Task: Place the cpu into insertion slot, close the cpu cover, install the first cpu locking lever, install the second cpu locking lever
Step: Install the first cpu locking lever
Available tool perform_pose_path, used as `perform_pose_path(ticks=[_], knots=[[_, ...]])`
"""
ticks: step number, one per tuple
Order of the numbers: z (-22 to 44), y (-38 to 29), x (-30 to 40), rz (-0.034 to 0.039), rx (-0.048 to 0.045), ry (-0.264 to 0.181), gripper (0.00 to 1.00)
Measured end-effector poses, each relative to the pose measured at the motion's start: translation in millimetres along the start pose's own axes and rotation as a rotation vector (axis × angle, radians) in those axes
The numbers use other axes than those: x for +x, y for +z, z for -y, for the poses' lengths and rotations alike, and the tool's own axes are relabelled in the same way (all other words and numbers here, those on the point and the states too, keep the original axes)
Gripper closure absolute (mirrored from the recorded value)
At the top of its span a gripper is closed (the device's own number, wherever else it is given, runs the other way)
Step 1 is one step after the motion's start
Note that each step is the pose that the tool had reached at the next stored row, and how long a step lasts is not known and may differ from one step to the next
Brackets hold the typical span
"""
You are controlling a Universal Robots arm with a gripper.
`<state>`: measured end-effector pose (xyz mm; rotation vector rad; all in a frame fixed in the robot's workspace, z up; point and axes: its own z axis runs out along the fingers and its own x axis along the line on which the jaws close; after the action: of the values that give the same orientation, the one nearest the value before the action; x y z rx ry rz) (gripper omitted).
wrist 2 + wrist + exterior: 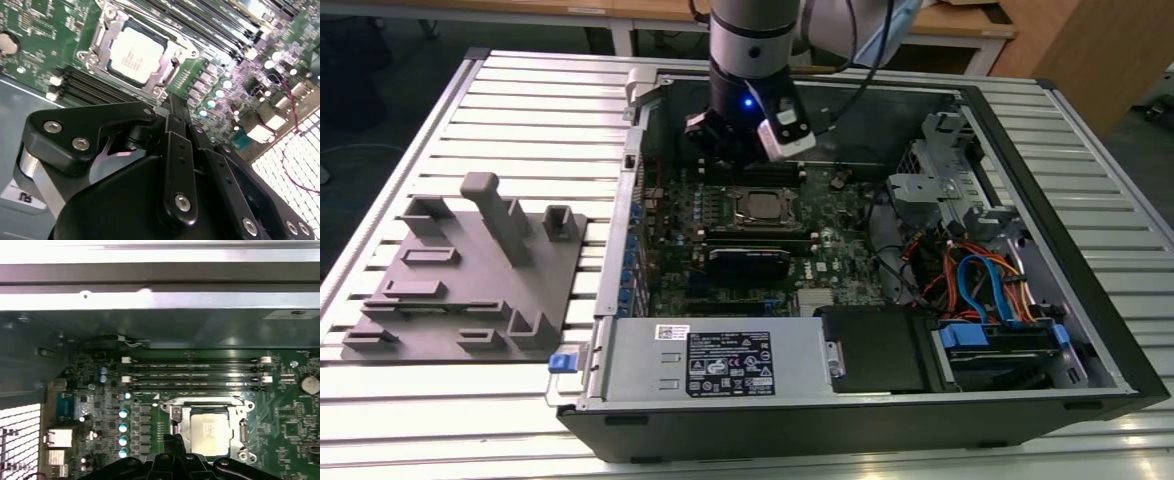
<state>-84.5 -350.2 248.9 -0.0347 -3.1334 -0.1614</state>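
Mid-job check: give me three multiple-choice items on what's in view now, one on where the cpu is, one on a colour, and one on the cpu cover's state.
1. Where is the cpu?
A) on the grey fixture
B) in the insertion slot
C) in the pincer

2. What colour is the circuit board?
A) green
B) red
C) white

3. How does the cpu cover lie?
A) raised upright
B) taken off, on the table
C) down flat around the cpu

Answers:
1 B: both wrist views show its silver top seated inside the socket.
2 A: the board around the socket is green in every view.
3 C: the silver frame lies flat, and the chip shows through its cut-out.
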Motion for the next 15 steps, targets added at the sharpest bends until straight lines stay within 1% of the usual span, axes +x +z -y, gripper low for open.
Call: perform_pose_path(ticks=[2, 4, 7, 11, 15], knots=[[0.1, 0.0, 4.2, -0.0001, 0.0001, 0.000, 0.90], [0.2, 0.0, 9.8, 0.0001, 0.0000, 0.000, 0.90], [0.3, 0.0, 13.8, 0.0000, 0.0000, 0.000, 0.90], [-1.6, 0.2, 16.9, 0.0001, -0.0001, 0.000, 0.90], [-5.5, 0.6, 18.3, 0.0002, -0.0003, 0.000, 0.90]])
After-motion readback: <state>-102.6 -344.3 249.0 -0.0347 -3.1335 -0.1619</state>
